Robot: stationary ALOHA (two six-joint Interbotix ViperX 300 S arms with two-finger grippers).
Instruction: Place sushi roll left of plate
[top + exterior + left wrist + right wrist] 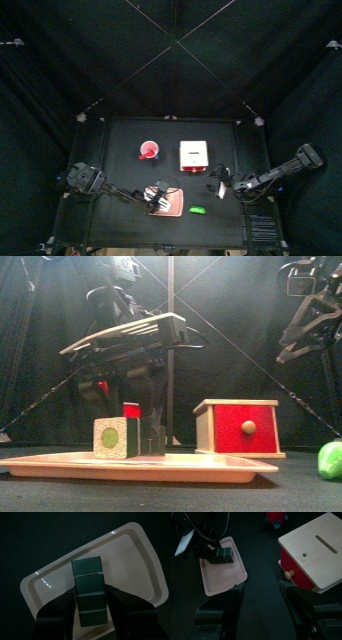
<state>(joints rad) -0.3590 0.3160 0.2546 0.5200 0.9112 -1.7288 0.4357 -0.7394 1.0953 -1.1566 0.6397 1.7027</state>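
The sushi roll [111, 437], a small block with a whitish face, a green centre and dark sides, stands on the salmon-pink plate [201, 468] near its left part. My left gripper [142, 441] is shut on it. In the left wrist view the roll [87, 582] looks dark between the jaws of the left gripper [90, 594], over the plate [133, 557]. In the top view the roll [162, 195] is in the plate's [171, 211] left part. My right gripper [261, 587] is open and empty above the table, to the right of the plate [221, 577] and the box.
A white box with a red front [241, 428] stands behind the plate to the right [195, 155]. A red cup [148, 151] stands at the back left. A small green item [330, 460] lies right of the plate [197, 210].
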